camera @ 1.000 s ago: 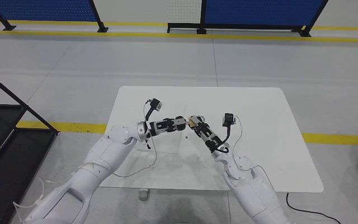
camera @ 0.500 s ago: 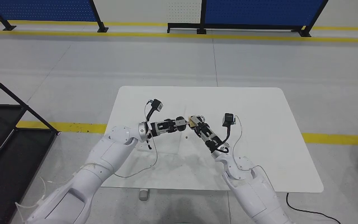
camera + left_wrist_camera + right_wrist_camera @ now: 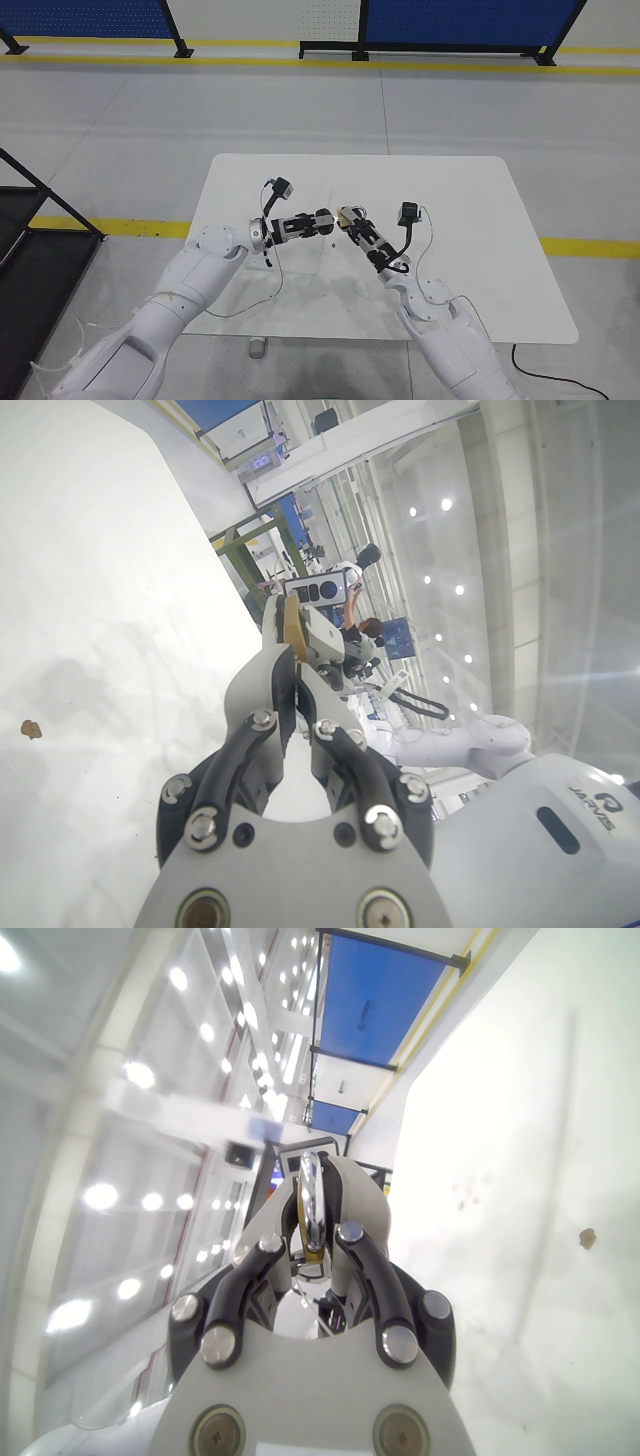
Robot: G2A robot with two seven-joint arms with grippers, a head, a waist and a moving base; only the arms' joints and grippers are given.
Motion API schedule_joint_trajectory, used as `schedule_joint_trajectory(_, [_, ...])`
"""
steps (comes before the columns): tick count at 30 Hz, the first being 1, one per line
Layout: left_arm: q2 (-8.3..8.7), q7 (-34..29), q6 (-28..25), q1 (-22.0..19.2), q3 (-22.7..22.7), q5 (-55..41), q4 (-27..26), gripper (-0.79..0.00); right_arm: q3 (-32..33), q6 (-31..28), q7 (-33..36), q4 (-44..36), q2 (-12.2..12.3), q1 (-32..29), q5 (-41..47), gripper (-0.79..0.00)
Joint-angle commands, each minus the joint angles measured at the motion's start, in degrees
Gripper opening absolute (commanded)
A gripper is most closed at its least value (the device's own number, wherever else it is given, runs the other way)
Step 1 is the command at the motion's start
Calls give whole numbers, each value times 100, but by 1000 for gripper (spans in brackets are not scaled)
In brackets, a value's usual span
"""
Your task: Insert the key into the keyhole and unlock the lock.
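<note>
Over the middle of the white table (image 3: pixel 460 200) my two grippers meet tip to tip. The right gripper (image 3: pixel 344 217) is shut on a brass padlock (image 3: pixel 311 1213), its shiny shackle turned toward the wrist camera. The left gripper (image 3: pixel 294 667) is shut, with its tips against the lock's brass body (image 3: pixel 291 635). The key is almost wholly hidden between the left pads, so I cannot tell whether it sits in the keyhole. In the top view the left gripper (image 3: pixel 326 218) is just left of the padlock (image 3: pixel 343 213).
A small brown spot (image 3: pixel 31 729) marks the tabletop beneath the arms, seen too as a brown spot (image 3: pixel 586 1238) in the right wrist view. A black rack (image 3: pixel 30 230) stands on the floor left of the table. Blue panels (image 3: pixel 470 20) line the far side.
The left gripper has crept a little to the right, closer to the padlock. The right arm and the lock have stayed in place.
</note>
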Motion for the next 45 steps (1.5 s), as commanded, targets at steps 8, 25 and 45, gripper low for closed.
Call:
schedule_joint_trajectory(8, [-28, 161, -262, -12, -62, 298, 19, -785, 0, 0, 0, 0, 0, 0, 0, -785])
schedule_joint_trajectory(25, [-25, 888, -1028, 135, -234, 1337, -227, -785, 0, 0, 0, 0, 0, 0, 0, -785])
schedule_joint_trajectory(45, [-43, 2013, -1634, 244, -380, 2865, -320, -785, 0, 0, 0, 0, 0, 0, 0, -785])
